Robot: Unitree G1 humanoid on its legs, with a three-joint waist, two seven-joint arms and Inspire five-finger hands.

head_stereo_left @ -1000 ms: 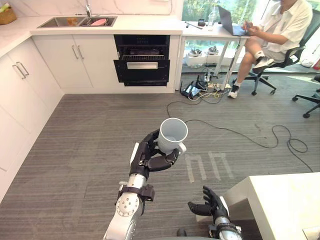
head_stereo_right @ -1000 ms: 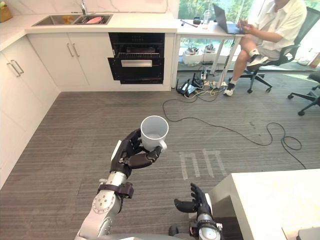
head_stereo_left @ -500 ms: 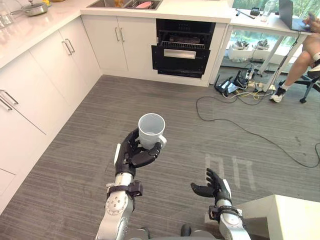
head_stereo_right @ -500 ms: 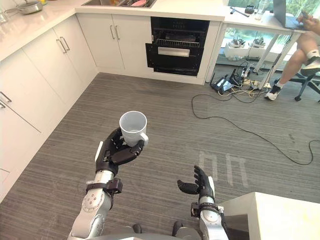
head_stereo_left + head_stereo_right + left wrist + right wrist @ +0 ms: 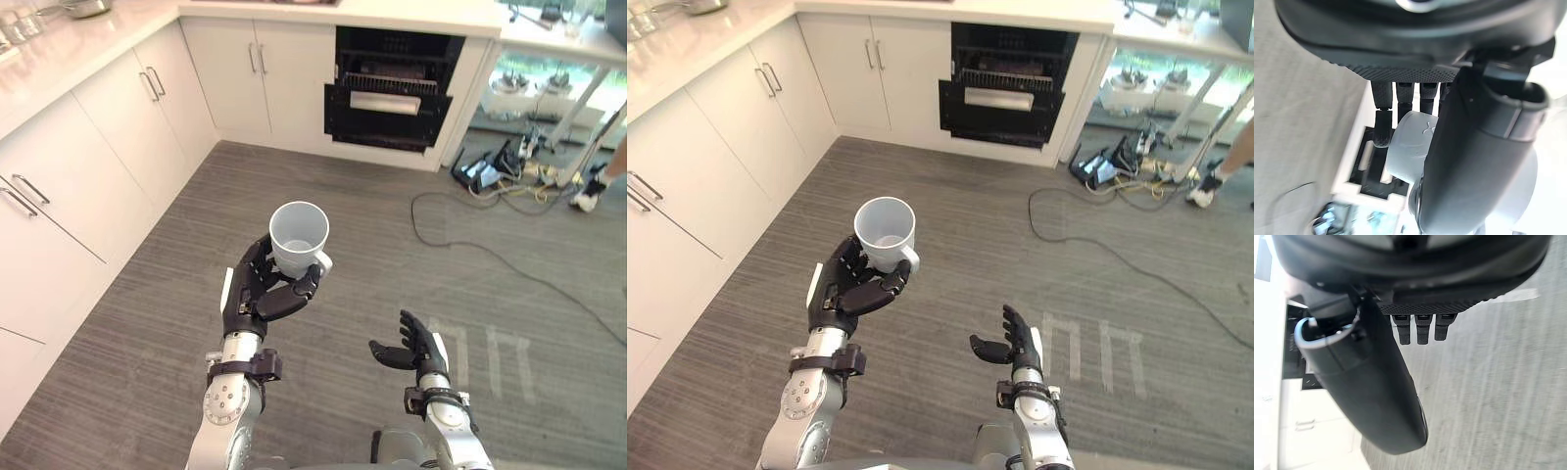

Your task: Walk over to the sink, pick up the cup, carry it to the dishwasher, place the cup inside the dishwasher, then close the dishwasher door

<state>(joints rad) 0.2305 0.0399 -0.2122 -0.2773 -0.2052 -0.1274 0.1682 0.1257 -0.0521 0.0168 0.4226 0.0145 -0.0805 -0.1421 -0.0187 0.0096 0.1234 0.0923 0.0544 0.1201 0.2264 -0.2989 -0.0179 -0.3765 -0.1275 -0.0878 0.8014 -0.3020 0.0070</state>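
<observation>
Left hand (image 5: 257, 294) has its fingers and thumb wrapped round the white cup (image 5: 299, 235), holding it upright, mouth up, over the grey floor (image 5: 147, 323). Lower and to the right, the right hand (image 5: 411, 345) hangs with fingers loosely spread, holding nothing. Well across the floor the black dishwasher (image 5: 392, 98) stands open under the counter, with white cupboards (image 5: 118, 157) to its left and cables (image 5: 490, 176) to its right.
</observation>
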